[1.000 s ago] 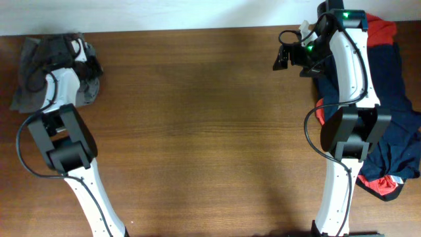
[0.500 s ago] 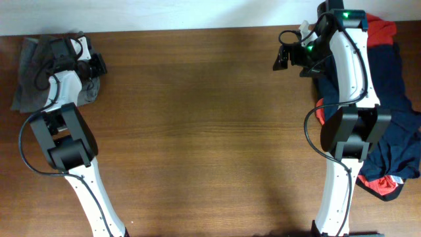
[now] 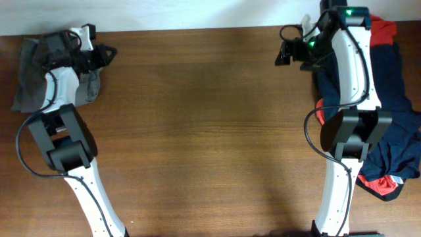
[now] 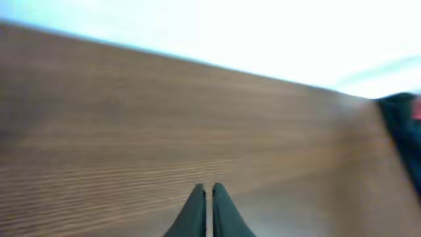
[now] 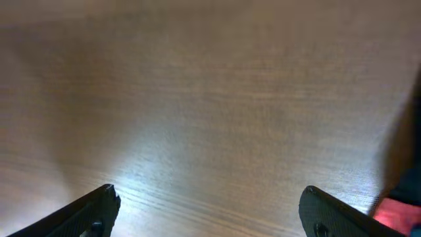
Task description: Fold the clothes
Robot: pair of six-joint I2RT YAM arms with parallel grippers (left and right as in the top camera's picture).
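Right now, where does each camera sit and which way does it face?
Overhead: above the table, looking straight down; both arms, grey shorts left, navy-red pile right.
Left wrist: low, facing across the wood toward that pile; left gripper shut.
Right wrist: looking down at wood; right gripper open.
Shared: both wrist views catch the pile's edge.

On my overhead feed the table (image 3: pixel 210 145) is a warm mid-brown, with fine darker wood grain running across it. The shorts (image 3: pixel 26 79) read as plain grey-khaki. The large garment (image 3: pixel 398 118) is dark navy, and a bright red garment (image 3: pixel 383 29) shows at its top and bottom edges. The left arm (image 3: pixel 89 191) and right arm (image 3: pixel 352 59) are white with black joints, and the right one carries a green light (image 3: pixel 346 12). The left gripper (image 4: pixel 208 189) and right gripper (image 5: pixel 209 192) are black. A pale, near-white strip (image 3: pixel 197 13) borders the table's back edge.
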